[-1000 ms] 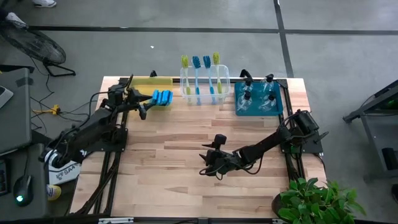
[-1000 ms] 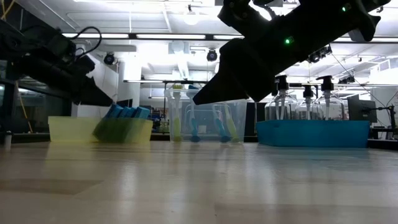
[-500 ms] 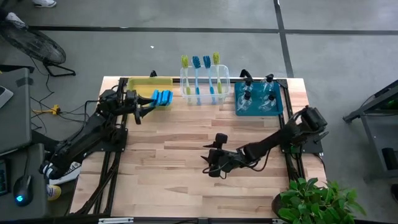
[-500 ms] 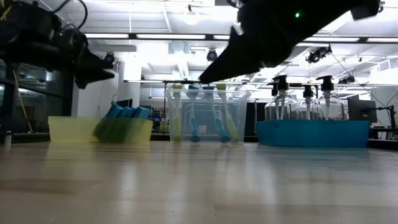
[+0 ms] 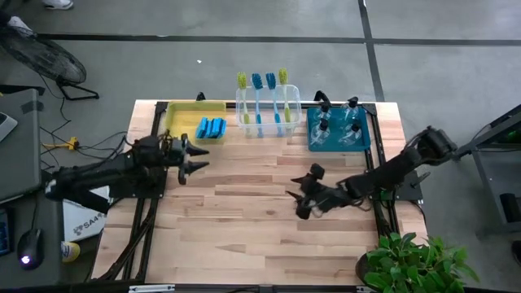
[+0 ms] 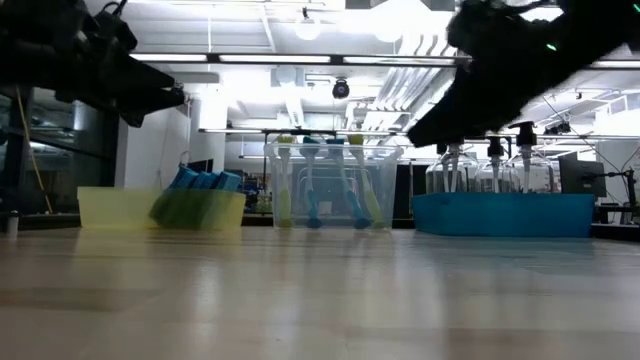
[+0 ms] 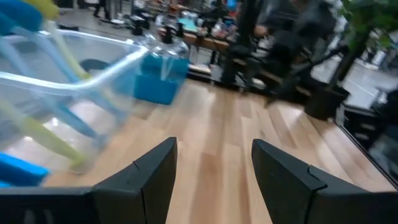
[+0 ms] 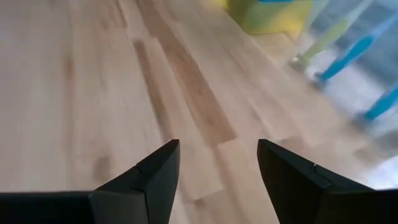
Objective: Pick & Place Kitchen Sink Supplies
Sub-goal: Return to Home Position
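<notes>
Several bright-blue sponges point(image 5: 212, 128) point(image 6: 205, 182) stand side by side in the yellow bin point(image 5: 181, 115). Blue and yellow-green dish brushes point(image 5: 264, 98) point(image 6: 320, 190) stand in the clear bin point(image 5: 295, 104), heads up. Clear spray bottles point(image 5: 335, 126) point(image 6: 490, 160) stand in the teal bin point(image 5: 311, 138). My left gripper point(image 5: 197, 156) point(image 7: 214, 168) hovers open over the table, near the yellow bin, holding nothing. My right gripper point(image 5: 301, 197) point(image 8: 217, 168) is open and empty above the table's middle right. Its wrist view shows bare wood, with the yellow bin point(image 8: 273, 15) and brushes point(image 8: 348, 50) beyond.
The three bins line the table's far edge. The wooden tabletop point(image 5: 244, 228) in front of them carries nothing I can see. A potted plant point(image 5: 411, 260) stands at the near right corner. Cables and equipment lie off the left side.
My left gripper has drawn back from the yellow bin toward the table's near edge and risen. My right gripper has moved toward the table's right and risen, its arm folding back. The sponges, brushes and bottles have stayed put.
</notes>
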Controlling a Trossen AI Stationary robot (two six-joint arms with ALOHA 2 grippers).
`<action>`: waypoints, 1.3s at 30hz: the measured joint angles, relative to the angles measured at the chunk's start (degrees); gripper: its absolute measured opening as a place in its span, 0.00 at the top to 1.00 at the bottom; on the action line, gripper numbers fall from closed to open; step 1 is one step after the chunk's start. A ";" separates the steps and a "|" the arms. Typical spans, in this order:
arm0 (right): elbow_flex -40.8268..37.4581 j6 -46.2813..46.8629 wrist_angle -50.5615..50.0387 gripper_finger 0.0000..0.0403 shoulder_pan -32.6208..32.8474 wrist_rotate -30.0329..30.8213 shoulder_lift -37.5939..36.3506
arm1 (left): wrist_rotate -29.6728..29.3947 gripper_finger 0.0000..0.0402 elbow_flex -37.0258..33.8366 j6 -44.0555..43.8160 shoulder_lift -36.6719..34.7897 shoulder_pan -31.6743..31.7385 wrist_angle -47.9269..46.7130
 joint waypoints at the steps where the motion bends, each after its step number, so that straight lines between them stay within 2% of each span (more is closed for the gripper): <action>1: -3.47 1.23 5.34 0.48 -0.01 -1.08 -1.41 | -2.19 0.49 0.00 0.11 0.00 -3.03 -0.40; 5: -16.22 4.81 25.04 0.48 0.02 -3.53 -5.46 | -13.11 0.49 0.00 0.73 0.02 -15.16 -2.23; 9: -25.77 5.22 39.47 0.48 0.00 -2.21 -8.25 | -26.12 0.49 0.00 3.12 0.91 -26.74 -1.43; 14: -32.61 6.03 48.46 0.48 -0.01 -0.98 -11.68 | -31.23 0.49 -0.34 6.33 1.14 -35.31 -0.78; 16: -34.11 6.22 49.85 0.48 0.00 -1.00 -12.77 | -30.06 0.49 -1.77 8.04 1.14 -36.05 2.21; 19: -35.60 5.76 50.53 0.48 0.01 -1.02 -14.32 | -23.76 0.49 -4.50 9.76 1.04 -35.11 8.64; 23: -37.23 5.91 50.95 0.48 -0.01 -0.89 -15.89 | -22.36 0.49 -7.83 9.62 1.12 -32.21 12.72; 25: -37.23 4.93 51.03 0.48 -0.01 -0.97 -16.40 | -21.46 0.49 -7.85 8.57 1.00 -30.33 11.69; 29: -37.23 1.34 52.10 0.48 -0.01 -0.98 -17.00 | -15.76 0.49 -7.91 7.69 1.01 -26.93 12.50; 34: -37.23 -4.53 54.03 0.48 0.00 -2.64 -18.73 | -13.28 0.49 -7.96 8.59 1.00 -22.91 12.83; 39: -37.26 -7.42 53.41 0.48 -0.01 -2.68 -21.06 | -7.94 0.49 -8.02 8.02 1.01 -19.23 12.79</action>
